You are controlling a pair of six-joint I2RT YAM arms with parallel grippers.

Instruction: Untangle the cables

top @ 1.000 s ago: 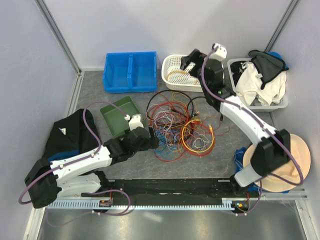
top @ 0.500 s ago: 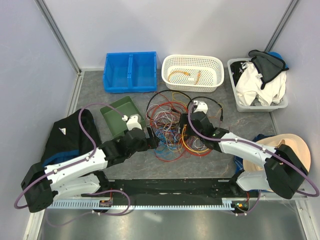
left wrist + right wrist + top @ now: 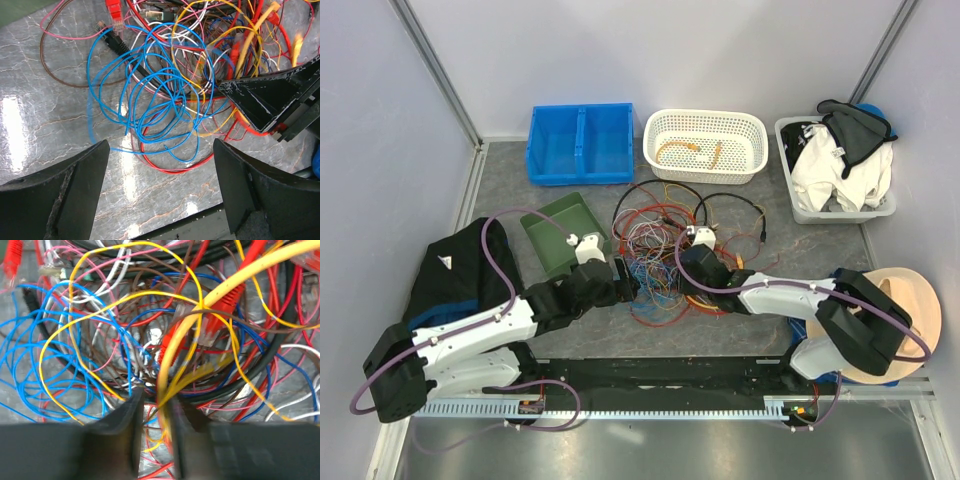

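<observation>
**Cables** (image 3: 670,240): one loose heap at the middle of the tabletop (image 3: 720,335). The strands are red, orange, yellow, blue, black, white, pink and brown, looped over one another, with several small plugs among them. Black and red loops reach out toward the far edge.

**Blue cable** (image 3: 145,105): many thin loops on the near left side of the heap, lying flat on the tabletop over a red strand.

**Yellow cable** (image 3: 172,385): a thicker strand in the heap's middle, crossing a red plug (image 3: 172,347).

**Left gripper** (image 3: 160,145): low over the heap's near left edge with its fingers spread wide and nothing between them. The blue loops lie just ahead of the tips.

**Right gripper** (image 3: 156,400): down in the middle of the heap, opposite the left gripper. Its fingers stand close together with the yellow cable running into the narrow gap (the fingers are blurred, so I cannot tell whether they press on it).

**Basket** (image 3: 752,140): white, at the far edge, holding an orange cable (image 3: 685,150).

**Blue bin** (image 3: 535,150): two compartments, just left of the basket.

**Green tray** (image 3: 545,240): left of the heap.

**Grey bin** (image 3: 790,190): far right corner, filled with clothes (image 3: 830,165).

**Black cloth** (image 3: 450,270): left edge.

**Hat** (image 3: 910,310): beige, right edge.
</observation>
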